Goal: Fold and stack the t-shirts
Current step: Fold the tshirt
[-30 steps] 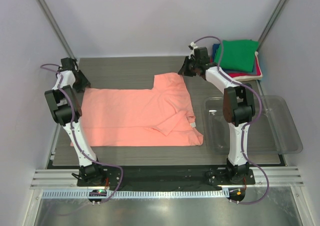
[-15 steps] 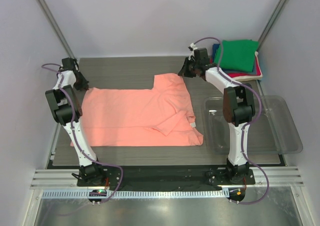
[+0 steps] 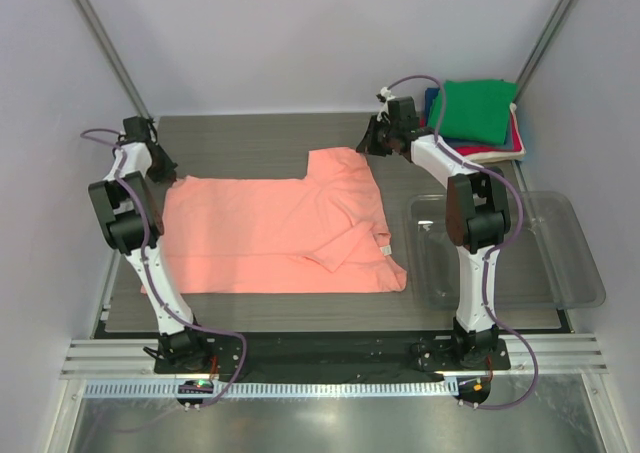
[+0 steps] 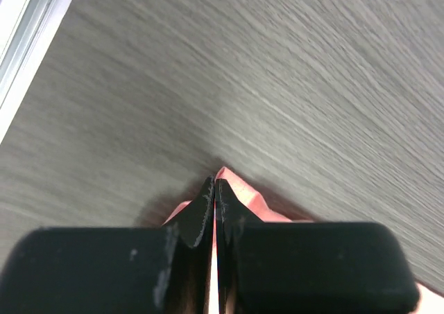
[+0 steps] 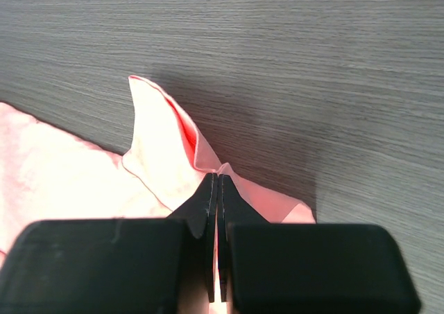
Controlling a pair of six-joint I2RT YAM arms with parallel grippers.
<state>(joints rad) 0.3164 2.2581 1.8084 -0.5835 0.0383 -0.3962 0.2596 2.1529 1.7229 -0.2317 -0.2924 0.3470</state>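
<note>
Salmon-pink cotton t-shirt lies flat on the grey wood-grain tabletop in the top view. In the left wrist view, the left gripper pinches only a sliver of hem, which may slip out on lifting. In the right wrist view, the right gripper clamps a puckered corner more deeply, so the fold could skew.

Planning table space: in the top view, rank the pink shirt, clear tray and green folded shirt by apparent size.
Largest: pink shirt
Middle: clear tray
Smallest: green folded shirt, though farthest from the camera

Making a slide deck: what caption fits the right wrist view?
Right gripper shut on a peaked corner of the pink shirt, grey table beyond.
</note>
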